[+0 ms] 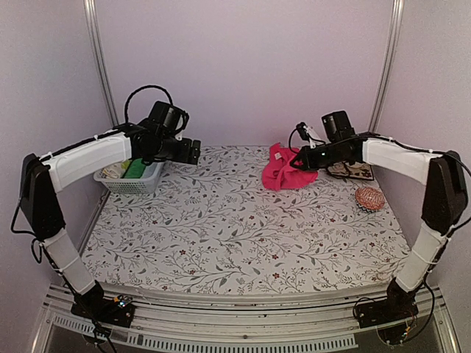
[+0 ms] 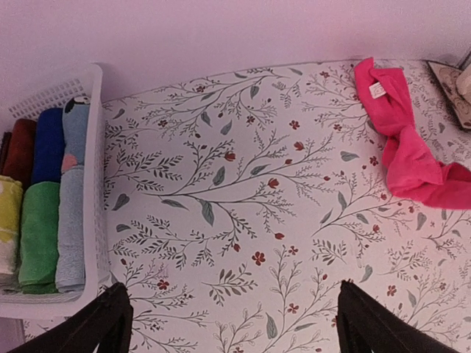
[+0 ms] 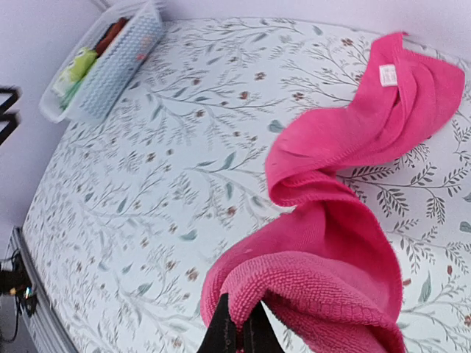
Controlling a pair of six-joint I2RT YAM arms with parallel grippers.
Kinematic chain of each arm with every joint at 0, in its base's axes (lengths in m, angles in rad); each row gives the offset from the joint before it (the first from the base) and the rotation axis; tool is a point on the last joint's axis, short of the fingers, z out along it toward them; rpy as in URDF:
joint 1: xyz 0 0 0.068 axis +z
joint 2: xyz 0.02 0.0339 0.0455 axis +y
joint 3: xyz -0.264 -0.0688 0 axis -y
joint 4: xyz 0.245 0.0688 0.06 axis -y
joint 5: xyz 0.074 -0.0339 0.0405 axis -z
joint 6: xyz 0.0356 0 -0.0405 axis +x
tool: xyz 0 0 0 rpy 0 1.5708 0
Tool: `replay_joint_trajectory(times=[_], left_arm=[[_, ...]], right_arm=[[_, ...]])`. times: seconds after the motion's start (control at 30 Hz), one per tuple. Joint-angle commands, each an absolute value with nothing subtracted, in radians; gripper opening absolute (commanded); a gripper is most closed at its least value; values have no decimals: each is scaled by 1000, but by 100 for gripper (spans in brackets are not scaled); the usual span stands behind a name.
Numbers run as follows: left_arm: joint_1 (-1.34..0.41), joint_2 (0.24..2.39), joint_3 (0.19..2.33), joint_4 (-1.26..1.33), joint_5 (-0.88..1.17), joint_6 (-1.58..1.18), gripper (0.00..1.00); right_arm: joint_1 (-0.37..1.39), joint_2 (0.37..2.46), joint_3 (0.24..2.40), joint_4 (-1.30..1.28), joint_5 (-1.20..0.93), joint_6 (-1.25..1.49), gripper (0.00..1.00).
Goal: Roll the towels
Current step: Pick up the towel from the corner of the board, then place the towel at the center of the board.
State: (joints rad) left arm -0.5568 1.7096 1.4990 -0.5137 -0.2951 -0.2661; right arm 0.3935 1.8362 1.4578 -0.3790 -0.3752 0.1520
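Right gripper (image 3: 239,327) clamped on pink towel (image 3: 346,147) edge, towel bunched, partly lifted off surface (image 1: 235,228). Left gripper (image 2: 234,323) wide open, hovering beside basket (image 2: 94,184) of rolled cloths.

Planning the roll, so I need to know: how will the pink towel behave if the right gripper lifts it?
Probably floppy: the pink towel twists and folds from where the right gripper pinches its edge. Likely light: one small pinch seems to hold a fold up. Its looped weave should resist slipping.
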Motion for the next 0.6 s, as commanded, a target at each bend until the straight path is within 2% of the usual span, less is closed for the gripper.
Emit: replay_joint_trajectory(times=[0.0,0.1,0.2,0.33,0.43,0.57], left_arm=[[-545,1725,1533,-443,-192,-260,97],[-545,1781,1591,-430,-141,-262,97],[-545,1839,1657,-435,-93,-260,97],[-545,1874,1707,-428,-38,-247,97],[-544,1868,1705,-418,-67,-232,97],[-504,1828,1662,-395,-120,-268,97]], right_arm=[[384,1551,1264,-442,-362,15,2],[386,1460,1243,-478,-418,-13,2],[397,1475,1322,-504,-456,-45,2],[436,1525,1496,-523,-485,-84,2],[535,1579,1643,-573,-547,-218,2],[603,1726,1944,-689,-803,-339,2]])
